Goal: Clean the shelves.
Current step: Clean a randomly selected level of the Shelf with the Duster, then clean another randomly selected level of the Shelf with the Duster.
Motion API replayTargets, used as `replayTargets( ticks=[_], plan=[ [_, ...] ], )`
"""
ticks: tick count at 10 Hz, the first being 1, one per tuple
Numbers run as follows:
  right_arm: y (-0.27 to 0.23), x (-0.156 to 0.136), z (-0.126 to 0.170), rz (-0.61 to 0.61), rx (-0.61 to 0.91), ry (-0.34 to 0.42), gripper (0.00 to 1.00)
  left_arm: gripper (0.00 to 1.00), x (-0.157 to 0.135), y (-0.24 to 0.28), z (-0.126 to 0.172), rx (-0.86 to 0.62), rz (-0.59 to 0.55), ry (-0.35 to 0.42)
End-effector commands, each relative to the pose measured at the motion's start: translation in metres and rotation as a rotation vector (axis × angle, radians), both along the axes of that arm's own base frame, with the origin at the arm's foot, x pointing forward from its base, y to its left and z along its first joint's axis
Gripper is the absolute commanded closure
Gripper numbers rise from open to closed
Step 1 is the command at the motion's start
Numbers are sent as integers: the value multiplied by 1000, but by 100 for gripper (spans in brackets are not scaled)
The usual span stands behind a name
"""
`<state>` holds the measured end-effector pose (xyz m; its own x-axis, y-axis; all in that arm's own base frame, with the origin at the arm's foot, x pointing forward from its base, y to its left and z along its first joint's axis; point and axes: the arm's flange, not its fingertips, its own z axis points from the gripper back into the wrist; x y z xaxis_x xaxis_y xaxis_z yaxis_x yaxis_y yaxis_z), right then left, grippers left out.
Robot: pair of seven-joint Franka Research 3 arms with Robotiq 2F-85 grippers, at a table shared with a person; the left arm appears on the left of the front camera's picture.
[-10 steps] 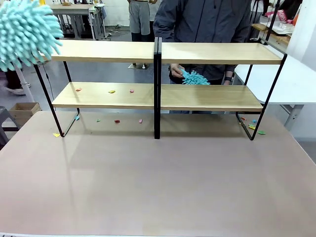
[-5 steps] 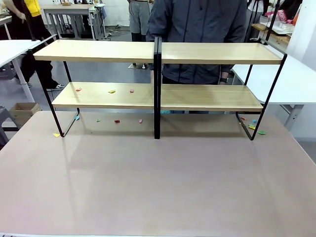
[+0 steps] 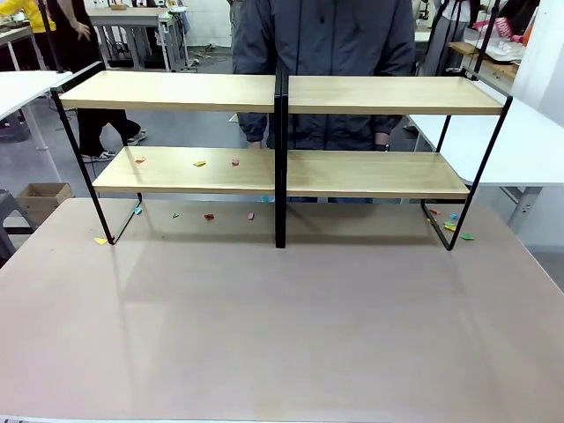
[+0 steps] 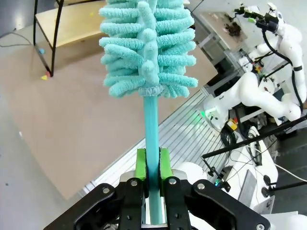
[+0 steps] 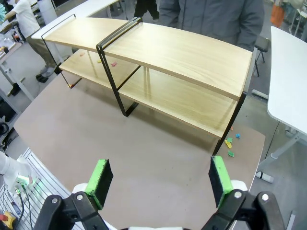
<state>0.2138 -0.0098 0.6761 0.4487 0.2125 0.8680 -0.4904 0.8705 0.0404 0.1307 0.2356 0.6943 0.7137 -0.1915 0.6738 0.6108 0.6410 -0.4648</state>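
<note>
The shelves (image 3: 176, 91), two joined two-tier racks of light wood boards on thin black tube frames, stand along the far side of the table (image 3: 282, 335). Their long axis runs side to side across my front view, and coloured scraps (image 3: 200, 163) dot the lower left board. My left gripper (image 4: 152, 163) is clamped on the handle of a teal duster (image 4: 146, 43); my right gripper (image 5: 159, 178) hangs wide open.

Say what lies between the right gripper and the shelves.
Right wrist view: bare table between the open right gripper and the shelves, except a few coloured scraps by the shelves' end leg.
</note>
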Motion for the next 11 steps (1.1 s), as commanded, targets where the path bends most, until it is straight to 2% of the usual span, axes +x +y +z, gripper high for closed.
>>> replayTargets(
  ticks=[1,5,6,7,9,10,11],
  plan=[
    [0,0,-1,3,2,1,0,100,-11,3,-1,24,-6,-11],
    [0,0,-1,3,2,1,0,100,-11,3,-1,24,-6,-11],
    [0,0,-1,3,2,1,0,88,-4,2,-1,6,5,-5],
    [0,0,-1,3,2,1,0,88,-3,-23,5,-5,-69,-44],
    [0,0,-1,3,2,1,0,88,7,-101,-3,80,-172,-7],
    [0,0,-1,3,2,1,0,88,2,-131,-18,198,-68,-24],
    [0,0,-1,3,2,1,0,88,-9,-155,-42,267,-185,68]
  ],
)
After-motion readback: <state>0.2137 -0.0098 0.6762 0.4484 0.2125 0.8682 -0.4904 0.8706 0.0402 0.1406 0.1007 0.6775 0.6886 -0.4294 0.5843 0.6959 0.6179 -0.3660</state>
